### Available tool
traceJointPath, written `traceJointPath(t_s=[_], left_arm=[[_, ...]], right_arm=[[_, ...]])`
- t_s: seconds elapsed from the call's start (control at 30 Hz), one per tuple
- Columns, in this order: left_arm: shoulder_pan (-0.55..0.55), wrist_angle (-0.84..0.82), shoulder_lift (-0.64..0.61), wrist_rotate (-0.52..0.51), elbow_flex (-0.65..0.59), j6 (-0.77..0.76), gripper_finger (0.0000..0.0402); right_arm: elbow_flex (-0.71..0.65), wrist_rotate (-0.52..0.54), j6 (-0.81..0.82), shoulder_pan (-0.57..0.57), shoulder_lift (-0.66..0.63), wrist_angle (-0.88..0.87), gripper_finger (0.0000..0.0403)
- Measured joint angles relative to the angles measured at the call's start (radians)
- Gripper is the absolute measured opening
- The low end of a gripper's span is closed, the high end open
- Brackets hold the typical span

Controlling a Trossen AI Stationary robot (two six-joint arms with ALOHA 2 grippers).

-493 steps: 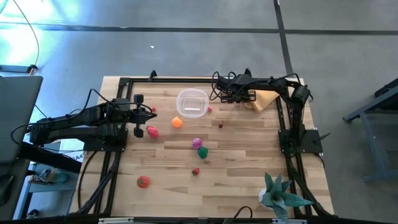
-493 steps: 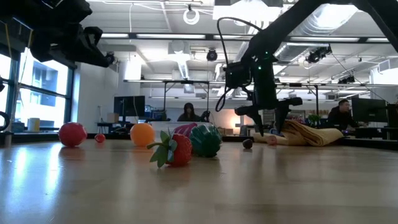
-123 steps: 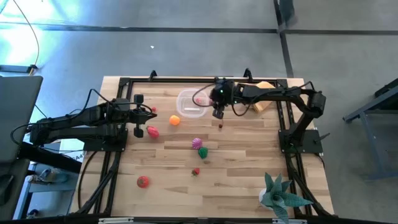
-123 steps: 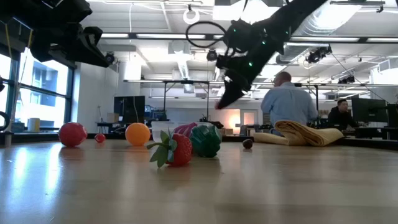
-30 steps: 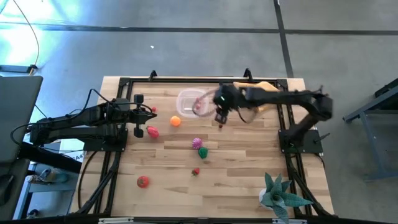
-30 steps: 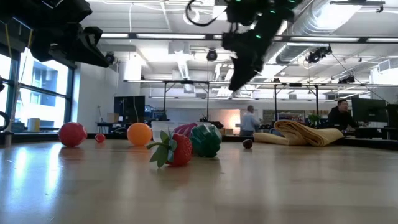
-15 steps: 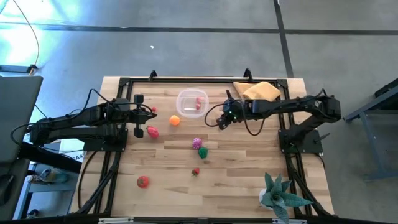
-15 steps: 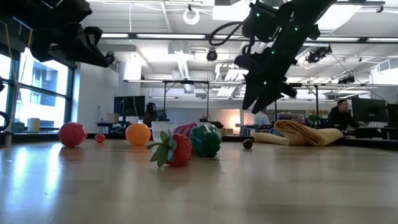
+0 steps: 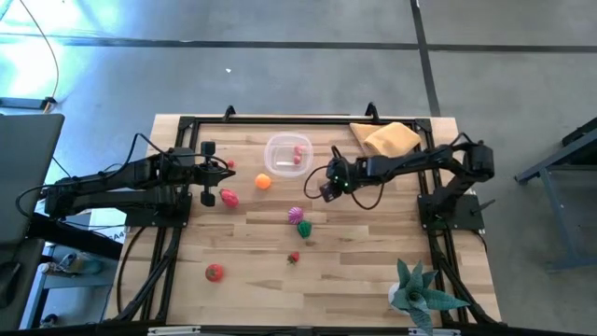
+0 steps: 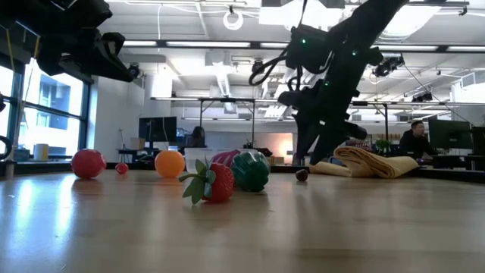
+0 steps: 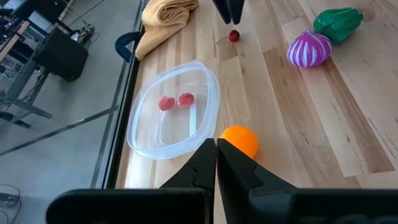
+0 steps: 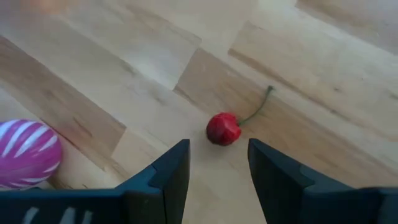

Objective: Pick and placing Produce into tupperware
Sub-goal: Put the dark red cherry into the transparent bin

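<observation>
Wooden plank tabletop (image 9: 373, 271), black-framed, grey floor around. Near edge: red tomato (image 9: 215, 272), small strawberry (image 9: 294, 257). Mid-table: green pepper (image 9: 304, 228) touching the striped magenta onion (image 9: 296, 215). Right gripper (image 12: 214, 163) low over a small red cherry (image 12: 222, 128), fingers apart, nothing held. Left gripper (image 11: 216, 163) pressed together, empty, waiting at left side near the orange (image 9: 265, 182). Farther: clear tupperware (image 9: 277, 161) holding two pink pieces (image 11: 175, 101). Tan cloth (image 9: 384, 138) at far right corner.

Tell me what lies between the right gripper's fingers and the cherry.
Nothing: in the right wrist view, only bare wood separates the open right gripper from the cherry just ahead.
</observation>
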Motion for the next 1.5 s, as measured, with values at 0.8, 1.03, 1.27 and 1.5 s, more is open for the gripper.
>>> traceJointPath(t_s=[0.8,1.03,1.27,1.5], left_arm=[[0.0,0.0,0.0,0.0,0.0,0.0,0.0005],[0.0,0.0,0.0,0.0,0.0,0.0,0.0005],[0.0,0.0,0.0,0.0,0.0,0.0,0.0005],[0.0,0.0,0.0,0.0,0.0,0.0,0.0005]], right_arm=[[0.0,0.065,0.023,0.016,0.111,0.075,0.0152],[0.0,0.076,-0.005,0.01,0.114,0.106,0.0152],[0.002,0.084,-0.026,0.003,0.127,0.111,0.0152],[0.003,0.075,-0.03,0.001,0.13,0.107,0.0151]])
